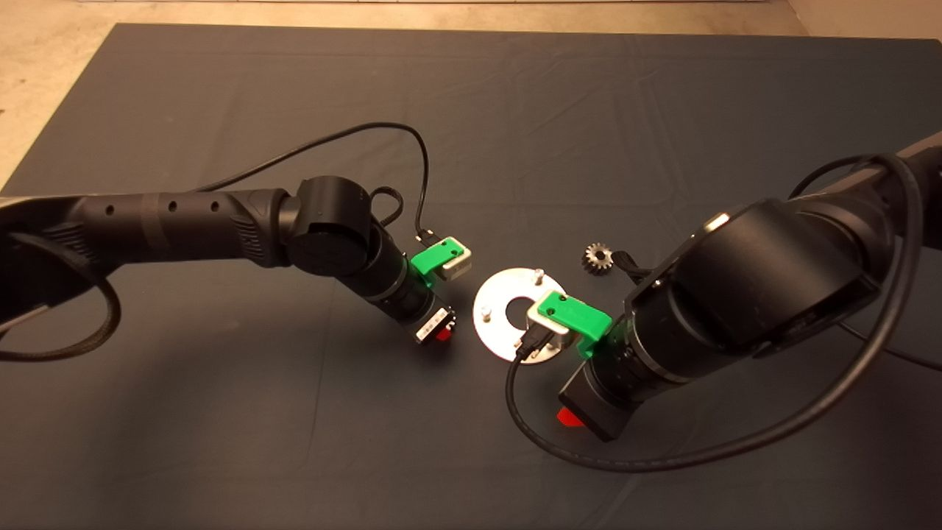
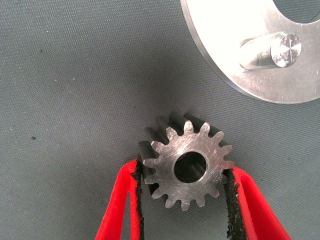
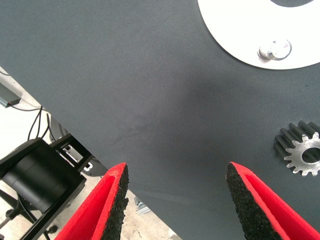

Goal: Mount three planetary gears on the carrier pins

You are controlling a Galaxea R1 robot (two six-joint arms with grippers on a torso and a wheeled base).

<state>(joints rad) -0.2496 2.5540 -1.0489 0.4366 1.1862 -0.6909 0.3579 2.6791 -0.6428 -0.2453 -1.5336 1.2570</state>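
No small silvery toothed metal gears sit on the shiny round disc's point(image 1: 493, 324) upright pins point(image 1: 539, 274) yet. Left hand point(image 2: 185, 200) clamps one gear point(image 2: 187, 165) beside it; right hand point(image 3: 175, 200), partly open, holds nothing; another gear point(image 1: 598, 258) lies nearby.

Right arm is covering part of the disc point(image 1: 494, 318); picture edge is cropping a gear point(image 3: 301, 148).
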